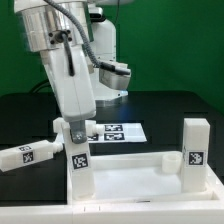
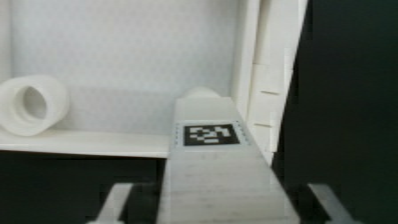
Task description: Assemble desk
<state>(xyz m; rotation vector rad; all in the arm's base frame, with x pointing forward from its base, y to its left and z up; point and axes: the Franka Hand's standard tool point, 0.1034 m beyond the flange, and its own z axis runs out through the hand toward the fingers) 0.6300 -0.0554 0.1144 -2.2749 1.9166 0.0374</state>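
Around the leg (image 2: pixel 217 170) the gripper's (image 2: pixel 224 205) fingers (image 2: pixel 128 205) are standing open, a gap showing on each side. That leg is standing upright at the tabletop's (image 1: pixel 125 178) corner, on the exterior view's left; if it is sitting loosely, a finger brushing it in lifting away could be tipping it. All is looking like matte, hard white plastic: square-section legs bearing black-and-white tags (image 2: pixel 214 135), a rimmed tabletop, a round socket (image 2: pixel 31 105). Another leg (image 1: pixel 195 152) is standing toward the exterior view's right, a third leg (image 1: pixel 27 155) lying off the tabletop

An upright white square plastic leg (image 1: pixel 80 165) stands between my fingers (image 2: pixel 128 206), with slim clearance, I think. A lying white leg (image 1: pixel 28 155) blocks the exterior view's left.
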